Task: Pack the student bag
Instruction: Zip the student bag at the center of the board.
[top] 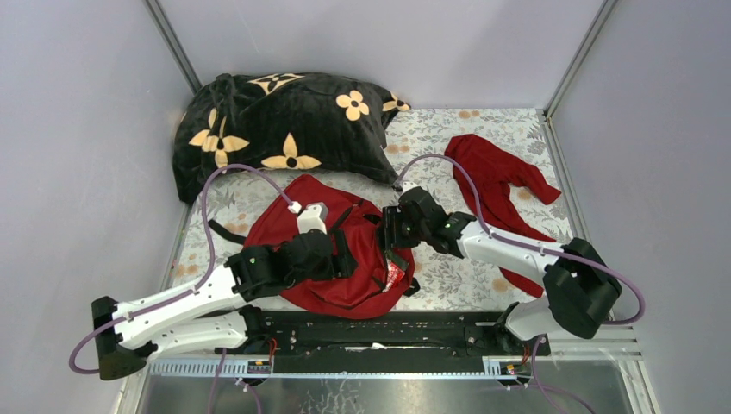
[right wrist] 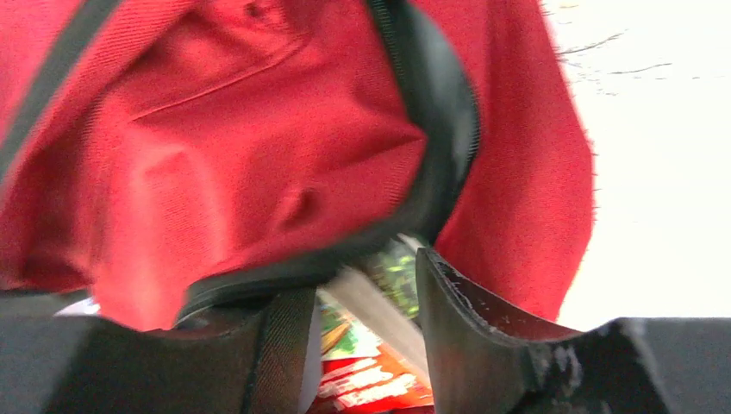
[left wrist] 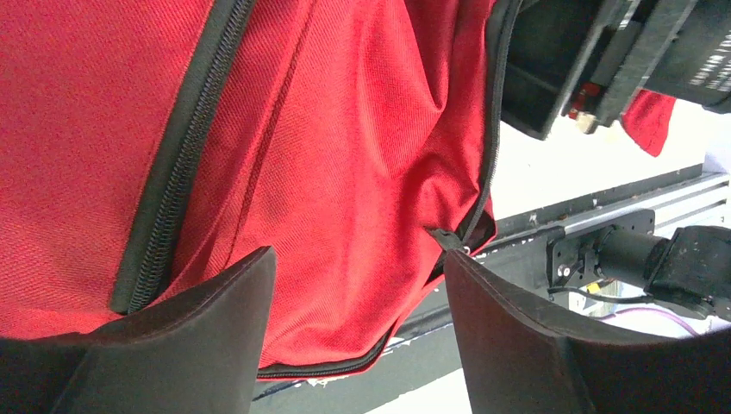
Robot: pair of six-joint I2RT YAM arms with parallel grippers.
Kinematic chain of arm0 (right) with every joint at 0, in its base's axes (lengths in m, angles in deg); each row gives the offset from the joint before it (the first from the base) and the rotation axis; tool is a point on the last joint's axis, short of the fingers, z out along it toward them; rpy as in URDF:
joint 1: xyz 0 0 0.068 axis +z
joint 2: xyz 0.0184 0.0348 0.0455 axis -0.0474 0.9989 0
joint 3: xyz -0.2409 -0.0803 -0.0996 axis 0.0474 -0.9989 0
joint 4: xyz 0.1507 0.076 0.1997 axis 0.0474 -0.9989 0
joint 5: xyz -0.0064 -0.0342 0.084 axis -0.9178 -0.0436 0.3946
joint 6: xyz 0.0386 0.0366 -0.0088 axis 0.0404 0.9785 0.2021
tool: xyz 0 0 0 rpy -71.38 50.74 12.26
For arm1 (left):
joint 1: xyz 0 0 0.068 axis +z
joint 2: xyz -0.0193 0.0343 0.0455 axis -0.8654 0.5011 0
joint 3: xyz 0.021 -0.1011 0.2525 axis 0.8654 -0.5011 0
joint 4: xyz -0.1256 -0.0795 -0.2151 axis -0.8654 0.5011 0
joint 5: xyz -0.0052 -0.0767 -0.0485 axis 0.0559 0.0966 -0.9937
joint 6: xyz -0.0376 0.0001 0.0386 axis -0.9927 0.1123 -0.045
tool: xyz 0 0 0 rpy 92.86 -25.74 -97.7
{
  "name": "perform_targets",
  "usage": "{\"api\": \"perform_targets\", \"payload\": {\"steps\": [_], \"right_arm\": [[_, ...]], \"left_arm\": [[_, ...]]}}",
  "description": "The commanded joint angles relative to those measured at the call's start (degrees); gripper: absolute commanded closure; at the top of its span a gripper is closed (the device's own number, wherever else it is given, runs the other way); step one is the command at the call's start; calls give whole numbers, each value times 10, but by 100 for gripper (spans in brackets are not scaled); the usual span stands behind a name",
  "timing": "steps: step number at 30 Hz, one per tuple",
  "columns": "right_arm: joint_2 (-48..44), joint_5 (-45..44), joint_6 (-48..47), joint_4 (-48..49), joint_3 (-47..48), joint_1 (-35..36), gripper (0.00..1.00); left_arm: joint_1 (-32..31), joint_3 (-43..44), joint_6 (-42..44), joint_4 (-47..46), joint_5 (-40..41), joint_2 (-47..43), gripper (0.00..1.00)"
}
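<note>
The student bag [top: 345,263], dark red with black zipper lines, lies flat in the middle of the table, near the arms. My left gripper [top: 326,253] hovers above it. In the left wrist view it [left wrist: 358,285] is open, with red fabric [left wrist: 345,172] beneath the jaws and a black zipper pull [left wrist: 447,238] by the right finger. My right gripper [top: 395,235] is at the bag's right edge. In the right wrist view it [right wrist: 366,302] stands part open at the bag's black-rimmed mouth [right wrist: 431,172]. Colourful book covers [right wrist: 379,371] show between the fingers, and a black strap [right wrist: 280,345] lies over the left one.
A black plush blanket with orange flowers [top: 276,129] is bunched at the back left. A limp red garment [top: 500,177] lies at the back right, beside the right arm. A book corner [top: 395,276] peeks from the bag's near right side. The black base rail [top: 379,332] runs along the near edge.
</note>
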State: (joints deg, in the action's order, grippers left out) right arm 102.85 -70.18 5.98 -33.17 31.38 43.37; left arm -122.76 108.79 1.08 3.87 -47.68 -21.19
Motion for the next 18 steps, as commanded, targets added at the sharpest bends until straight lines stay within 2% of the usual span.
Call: {"api": "perform_targets", "payload": {"steps": [1, 6, 9, 14, 16, 18], "right_arm": [[20, -114, -65, -55, 23, 0, 42], [-26, -135, -57, -4, -9, -1, 40], [-20, -135, -62, -4, -8, -1, 40], [32, -115, -64, -9, 15, -1, 41], [29, -103, -59, 3, 13, -2, 42], [14, -92, -54, 12, 6, -2, 41]], "left_arm": [[4, 13, -13, -9, 37, -5, 21], [4, 14, -11, -34, 23, 23, 21], [4, 31, 7, -60, 4, 63, 20], [3, 72, 42, -134, -30, 145, 10], [3, 86, 51, -156, -28, 178, 6], [4, 94, 55, -160, -19, 208, 5]]}}
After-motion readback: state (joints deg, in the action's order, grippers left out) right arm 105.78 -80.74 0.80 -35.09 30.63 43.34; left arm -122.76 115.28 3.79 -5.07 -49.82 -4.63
